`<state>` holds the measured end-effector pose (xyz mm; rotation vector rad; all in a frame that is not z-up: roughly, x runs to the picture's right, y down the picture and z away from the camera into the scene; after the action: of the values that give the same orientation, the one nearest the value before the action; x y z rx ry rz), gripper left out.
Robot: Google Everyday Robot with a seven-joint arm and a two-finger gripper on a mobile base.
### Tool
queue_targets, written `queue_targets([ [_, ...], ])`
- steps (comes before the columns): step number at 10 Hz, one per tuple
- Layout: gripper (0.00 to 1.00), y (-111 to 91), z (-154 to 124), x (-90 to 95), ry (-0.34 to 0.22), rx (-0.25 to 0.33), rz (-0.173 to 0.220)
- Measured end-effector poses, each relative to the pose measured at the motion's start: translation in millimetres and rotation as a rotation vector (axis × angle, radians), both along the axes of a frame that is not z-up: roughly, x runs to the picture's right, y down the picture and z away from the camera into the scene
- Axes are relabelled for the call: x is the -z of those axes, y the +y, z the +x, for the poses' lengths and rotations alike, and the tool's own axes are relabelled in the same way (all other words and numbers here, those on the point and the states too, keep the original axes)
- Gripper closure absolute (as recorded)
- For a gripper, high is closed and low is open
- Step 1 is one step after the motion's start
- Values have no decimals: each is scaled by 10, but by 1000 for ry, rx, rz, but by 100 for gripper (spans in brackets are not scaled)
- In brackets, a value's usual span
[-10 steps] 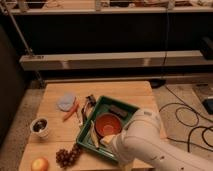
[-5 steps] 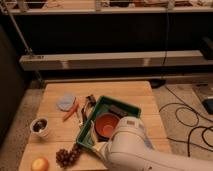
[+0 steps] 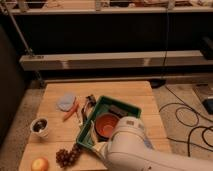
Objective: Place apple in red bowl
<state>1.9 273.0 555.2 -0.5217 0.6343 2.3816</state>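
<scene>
From my station, the job had not really started. The apple (image 3: 40,163) sat on the wooden table (image 3: 131,90) at its front-left corner, untouched, with the grapes (image 3: 67,156) just beside it along the front edge. The red bowl (image 3: 105,125) stood empty inside the green tray (image 3: 123,106), toward the middle of the table and well apart from the fruit. The arm (image 3: 134,150) leaned in over the front-right part of the table and covered the tray's near corner. The gripper was tucked at the arm's low end, near the front edge between the grapes and the tray, so I could not pick it out directly. I took its jaws to be spread wide with nothing in them, since the apple lay clear of it. The reach to the apple, the grasp, the carry and the drop into the bowl all remained. I could read no brand, label or writing anywhere, not on the white cup (image 3: 40,126) at the left edge nor on the tray.
</scene>
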Motion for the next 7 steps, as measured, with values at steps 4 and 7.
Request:
queue_targets([
  [4,20,-164,-94,5,-30,73,54],
  [7,20,-165,-103,7,-32,74,54],
])
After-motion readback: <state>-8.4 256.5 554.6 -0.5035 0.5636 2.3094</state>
